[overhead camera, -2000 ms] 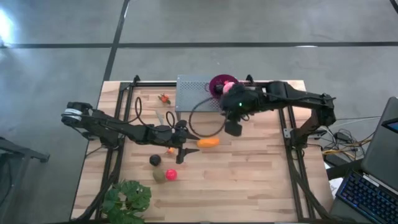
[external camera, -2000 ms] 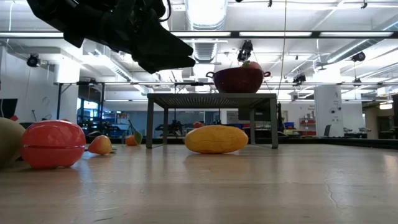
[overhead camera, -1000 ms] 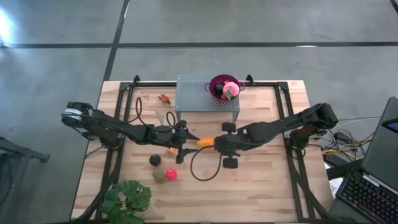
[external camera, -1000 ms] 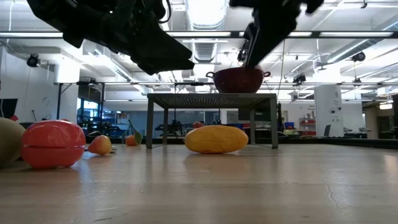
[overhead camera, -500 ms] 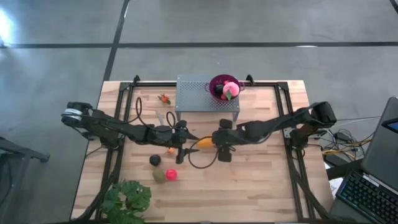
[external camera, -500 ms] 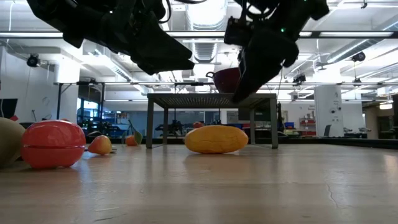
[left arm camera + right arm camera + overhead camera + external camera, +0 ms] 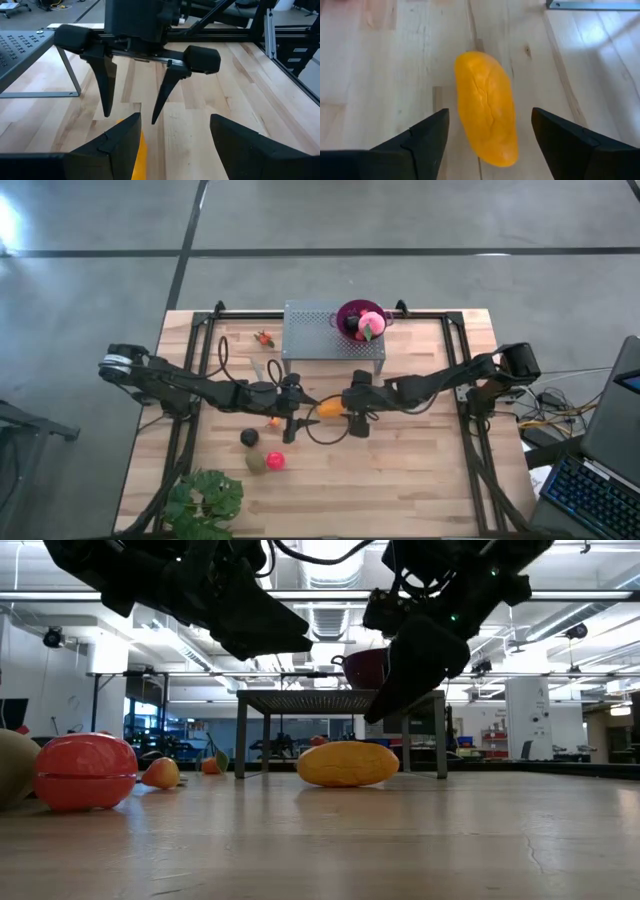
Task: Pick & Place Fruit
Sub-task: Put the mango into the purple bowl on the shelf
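An elongated orange fruit point(image 7: 487, 107) lies on its side on the wooden table point(image 7: 420, 470), also visible as the orange fruit point(image 7: 328, 409) in the high view. My right gripper point(image 7: 490, 116) hangs open just above it, one finger on either side, slanting down from the table's right; in the low view the right gripper point(image 7: 385, 705) stands clear of the fruit point(image 7: 347, 762). My left gripper point(image 7: 296, 418) waits open to the fruit's left, and its wrist view looks between the left gripper's point(image 7: 175, 120) fingers at the right gripper point(image 7: 132, 110).
A purple bowl point(image 7: 358, 318) with pink and dark fruit sits on a grey perforated stand point(image 7: 315, 330) at the far side. A dark ball point(image 7: 249, 438), an olive piece point(image 7: 256, 461), a red ball point(image 7: 274, 461) and small orange bits point(image 7: 264, 338) lie left of centre. A plant point(image 7: 205, 500) stands near left.
My right gripper has come down and toward the table's left, tipping more steeply, until its fingers stand over the orange fruit. The fruit has stayed where it was.
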Robot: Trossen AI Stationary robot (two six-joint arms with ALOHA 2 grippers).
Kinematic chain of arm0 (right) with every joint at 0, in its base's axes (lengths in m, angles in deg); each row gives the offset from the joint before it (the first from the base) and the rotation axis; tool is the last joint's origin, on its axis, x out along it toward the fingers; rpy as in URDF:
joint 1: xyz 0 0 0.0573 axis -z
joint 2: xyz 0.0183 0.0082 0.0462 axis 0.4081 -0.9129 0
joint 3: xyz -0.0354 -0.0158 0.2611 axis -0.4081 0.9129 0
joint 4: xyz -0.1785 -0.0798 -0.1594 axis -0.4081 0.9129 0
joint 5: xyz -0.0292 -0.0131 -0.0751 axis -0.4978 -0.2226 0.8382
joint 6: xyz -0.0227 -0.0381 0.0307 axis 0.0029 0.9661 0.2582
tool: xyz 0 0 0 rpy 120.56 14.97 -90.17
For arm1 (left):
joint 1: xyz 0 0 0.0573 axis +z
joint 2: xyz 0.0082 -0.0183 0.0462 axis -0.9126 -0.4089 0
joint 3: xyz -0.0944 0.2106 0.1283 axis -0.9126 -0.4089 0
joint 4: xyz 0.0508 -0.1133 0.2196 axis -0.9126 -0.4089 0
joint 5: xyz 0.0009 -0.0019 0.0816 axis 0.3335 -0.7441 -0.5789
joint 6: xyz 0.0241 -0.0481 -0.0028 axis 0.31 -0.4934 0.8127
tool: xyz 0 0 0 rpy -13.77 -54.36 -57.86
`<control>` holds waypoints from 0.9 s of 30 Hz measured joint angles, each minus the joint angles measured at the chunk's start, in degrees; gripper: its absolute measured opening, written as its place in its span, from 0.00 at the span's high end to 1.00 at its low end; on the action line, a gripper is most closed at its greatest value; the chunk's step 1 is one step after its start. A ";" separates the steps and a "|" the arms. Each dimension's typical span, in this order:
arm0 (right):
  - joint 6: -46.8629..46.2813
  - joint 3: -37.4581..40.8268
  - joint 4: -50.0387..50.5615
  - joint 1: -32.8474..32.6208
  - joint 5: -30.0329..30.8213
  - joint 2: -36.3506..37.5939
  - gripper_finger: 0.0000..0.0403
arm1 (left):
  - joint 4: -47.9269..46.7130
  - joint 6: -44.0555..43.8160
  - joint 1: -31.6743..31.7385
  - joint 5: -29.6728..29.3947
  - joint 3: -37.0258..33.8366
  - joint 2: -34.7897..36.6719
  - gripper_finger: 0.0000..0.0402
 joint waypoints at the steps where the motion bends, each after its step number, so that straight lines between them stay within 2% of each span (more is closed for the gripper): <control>1: 0.03 0.44 -0.74 0.06 0.02 0.00 0.30 | 0.00 0.01 0.01 0.00 0.00 0.00 0.39; 13: 0.74 6.44 -10.60 0.66 1.56 0.00 0.24 | 0.00 0.01 0.01 0.00 0.00 0.00 0.39; 20: 0.73 7.33 -12.54 0.92 1.53 -0.04 0.21 | 0.02 0.01 0.03 -0.26 0.00 -0.02 0.39; 27: 0.64 7.33 -14.36 1.73 1.28 -6.02 0.19 | 0.00 0.01 0.01 -0.26 -0.02 0.00 0.39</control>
